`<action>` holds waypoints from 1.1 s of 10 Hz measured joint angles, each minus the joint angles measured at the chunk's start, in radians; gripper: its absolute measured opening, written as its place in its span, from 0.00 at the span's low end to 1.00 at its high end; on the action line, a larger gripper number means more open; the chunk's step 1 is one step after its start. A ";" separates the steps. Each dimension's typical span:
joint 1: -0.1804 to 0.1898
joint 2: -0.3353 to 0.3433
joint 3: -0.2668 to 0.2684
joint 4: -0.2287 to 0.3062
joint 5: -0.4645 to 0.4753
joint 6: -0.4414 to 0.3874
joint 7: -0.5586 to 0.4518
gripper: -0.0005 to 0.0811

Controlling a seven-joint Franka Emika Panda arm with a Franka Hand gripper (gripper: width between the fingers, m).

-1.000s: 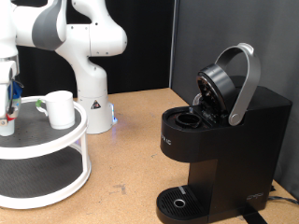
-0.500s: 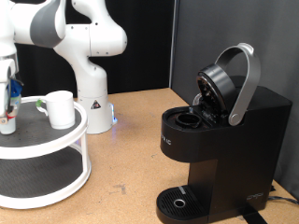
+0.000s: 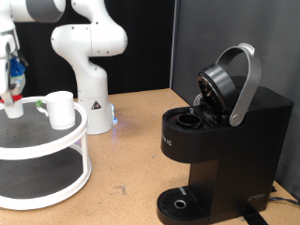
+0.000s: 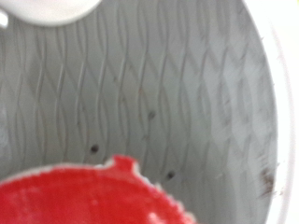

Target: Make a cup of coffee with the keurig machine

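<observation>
The white cup [image 3: 60, 109] stands on the top tier of a white two-tier stand [image 3: 56, 141] at the exterior view's left. My gripper [image 3: 12, 92] is over that tier, to the left of the cup. It is shut on a small white pod with a red top [image 3: 13, 104], held just above the grey mat. In the wrist view the pod's red top [image 4: 84, 196] fills the lower part, with the cup's rim [image 4: 47, 7] at the edge. The black keurig machine [image 3: 225, 141] stands at the right with its lid raised and its pod chamber [image 3: 190, 117] open.
The robot's white base [image 3: 92, 94] stands behind the stand. The machine's round drip tray [image 3: 180, 202] is at the bottom, with nothing on it. Brown tabletop [image 3: 127, 150] lies between the stand and the machine.
My gripper has risen and shifted slightly right, lifting the red-topped pod off the top tier's mat. The cup and the machine have not moved.
</observation>
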 joint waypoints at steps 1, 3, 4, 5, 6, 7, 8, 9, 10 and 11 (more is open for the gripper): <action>0.007 -0.012 0.011 0.012 0.018 -0.023 0.012 0.57; 0.010 -0.010 0.009 0.009 0.060 -0.036 0.024 0.57; 0.028 -0.010 0.007 0.012 0.150 -0.059 0.045 0.57; 0.058 -0.008 0.007 0.027 0.247 -0.095 0.068 0.57; 0.089 -0.005 0.008 0.047 0.326 -0.126 0.094 0.57; 0.117 -0.001 0.010 0.069 0.389 -0.150 0.116 0.57; 0.141 0.003 0.016 0.085 0.447 -0.154 0.134 0.57; 0.162 0.004 0.026 0.098 0.492 -0.151 0.156 0.57; 0.175 0.004 0.044 0.109 0.514 -0.138 0.186 0.57; 0.180 0.007 0.059 0.113 0.520 -0.127 0.212 0.57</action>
